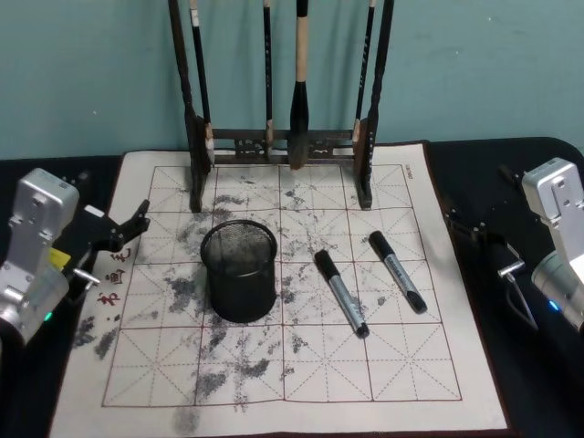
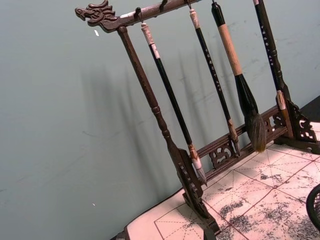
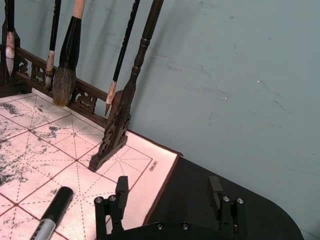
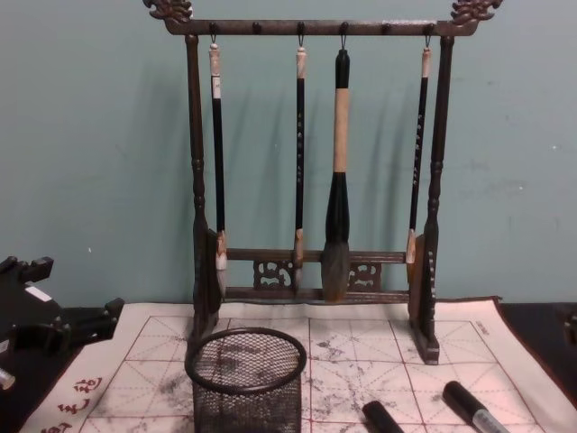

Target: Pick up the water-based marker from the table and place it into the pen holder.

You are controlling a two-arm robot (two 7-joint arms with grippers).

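— Where did your things lie at that moment?

— You had two markers on the grid mat (image 1: 365, 365), both to the right of the pen holder (image 1: 239, 297). The inner marker (image 1: 340, 292) was near it and the outer marker (image 1: 397, 271) just beside that one. Both jaws were released. The left gripper (image 1: 128, 230) was at the mat's left edge, the right gripper (image 3: 168, 187) over the dark tabletop (image 1: 511, 392).

— What could have gone wrong?

— I think you could have taken the wrong marker, because they looked alike and lay close. A low grasp could also have dragged the mat. A tilted marker could have hit the holder's rim and tipped it.
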